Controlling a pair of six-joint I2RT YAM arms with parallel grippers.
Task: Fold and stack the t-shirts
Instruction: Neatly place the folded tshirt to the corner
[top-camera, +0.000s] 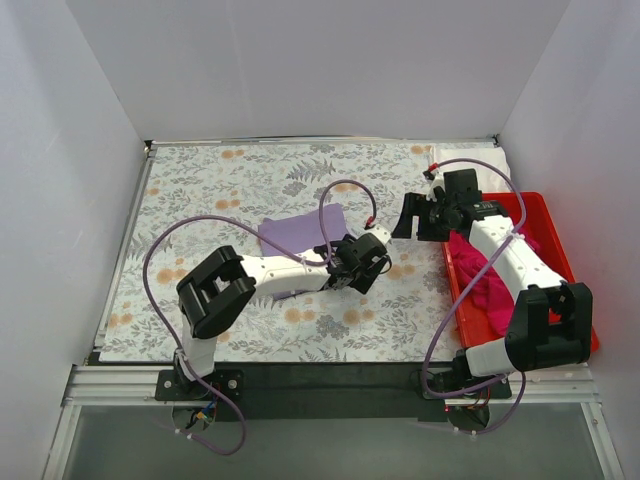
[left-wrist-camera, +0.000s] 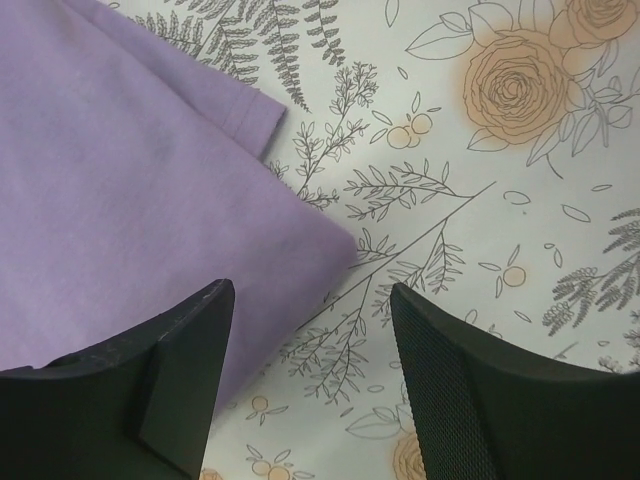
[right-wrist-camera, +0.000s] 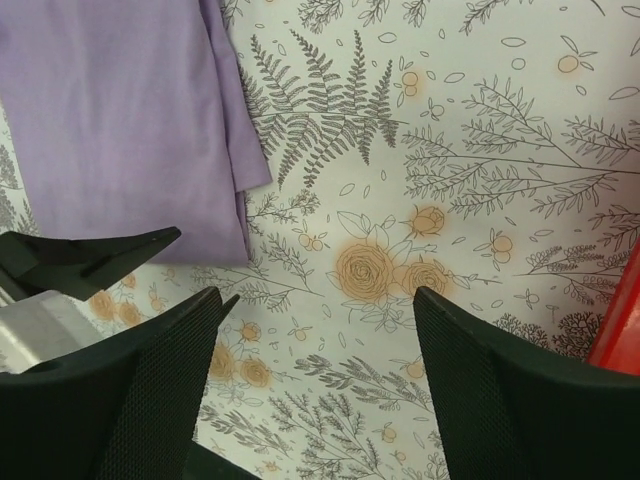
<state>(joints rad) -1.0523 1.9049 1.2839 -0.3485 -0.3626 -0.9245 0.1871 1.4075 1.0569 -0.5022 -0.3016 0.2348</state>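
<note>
A folded lavender t-shirt (top-camera: 300, 232) lies flat on the floral tablecloth (top-camera: 230, 180) near the middle. My left gripper (top-camera: 368, 262) hovers at its near right corner, open, with the corner partly between the fingers. In the left wrist view the lavender t-shirt (left-wrist-camera: 130, 180) fills the left side, beside the open left gripper (left-wrist-camera: 310, 290). My right gripper (top-camera: 412, 218) hangs open to the right of the shirt, holding nothing. The right wrist view shows the lavender t-shirt (right-wrist-camera: 120, 120) at upper left and the open right gripper (right-wrist-camera: 318, 295) over bare cloth. A magenta t-shirt (top-camera: 487, 280) lies crumpled in the red bin (top-camera: 545, 215).
The red bin stands at the table's right edge, and its red bin rim (right-wrist-camera: 620, 320) shows at the right of the right wrist view. A white cloth (top-camera: 490, 165) lies behind the bin. White walls enclose the table on three sides. Purple cables loop over both arms.
</note>
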